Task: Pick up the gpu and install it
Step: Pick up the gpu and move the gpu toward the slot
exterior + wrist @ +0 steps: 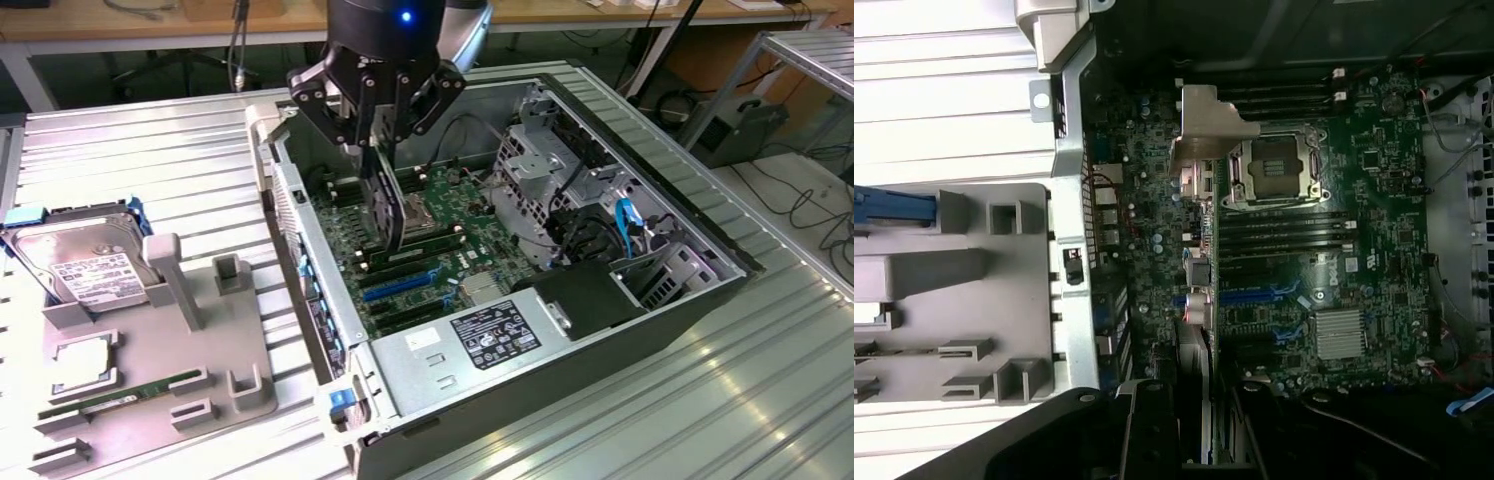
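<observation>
My gripper (pixel 375 140) is shut on the gpu (pixel 387 205), a thin black card that hangs on edge below the fingers inside the open computer case (pixel 694 265). The card's lower edge is still well above the green motherboard (pixel 447 225), near the CPU socket and a little short of the blue expansion slots (pixel 400 283). In the wrist view the gpu (pixel 1206 125) appears edge-on with its silver bracket at the far end, over the motherboard (pixel 1354 250). It runs back to my gripper (pixel 1199 405). The blue slots (pixel 1254 295) lie just beside the card's line.
A grey parts holder (pixel 160 370) lies on the metal table at the exterior view's left. It carries a silver hard drive (pixel 87 265), a processor (pixel 80 355) and a green memory stick (pixel 120 395). Drive cages and cables (pixel 561 190) fill the case's far side.
</observation>
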`<action>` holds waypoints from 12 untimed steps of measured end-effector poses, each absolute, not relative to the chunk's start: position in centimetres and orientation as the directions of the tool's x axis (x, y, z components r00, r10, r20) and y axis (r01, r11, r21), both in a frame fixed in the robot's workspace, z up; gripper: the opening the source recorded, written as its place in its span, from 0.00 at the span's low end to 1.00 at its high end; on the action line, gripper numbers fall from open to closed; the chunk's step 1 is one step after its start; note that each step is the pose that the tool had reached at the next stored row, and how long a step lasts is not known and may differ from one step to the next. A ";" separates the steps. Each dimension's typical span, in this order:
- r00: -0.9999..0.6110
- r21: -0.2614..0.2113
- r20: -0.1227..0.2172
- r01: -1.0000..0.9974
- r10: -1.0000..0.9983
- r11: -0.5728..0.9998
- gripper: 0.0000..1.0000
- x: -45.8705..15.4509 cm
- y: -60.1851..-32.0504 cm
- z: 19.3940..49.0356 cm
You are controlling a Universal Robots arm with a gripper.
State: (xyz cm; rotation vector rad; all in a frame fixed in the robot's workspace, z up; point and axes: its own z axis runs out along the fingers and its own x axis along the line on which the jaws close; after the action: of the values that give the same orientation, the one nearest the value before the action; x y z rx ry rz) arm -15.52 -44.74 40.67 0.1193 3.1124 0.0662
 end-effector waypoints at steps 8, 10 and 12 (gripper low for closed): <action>-0.997 0.043 -0.024 0.076 0.077 0.996 0.26 -14.9 -44.7 40.3; -0.997 0.044 -0.025 0.076 0.077 0.996 0.26 -14.8 -44.7 40.2; -0.997 0.043 -0.025 0.076 0.077 0.996 0.26 -14.6 -44.7 40.2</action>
State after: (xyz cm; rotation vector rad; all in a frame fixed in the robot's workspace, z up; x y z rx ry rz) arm -14.64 -44.68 40.16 0.1193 3.1124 0.0662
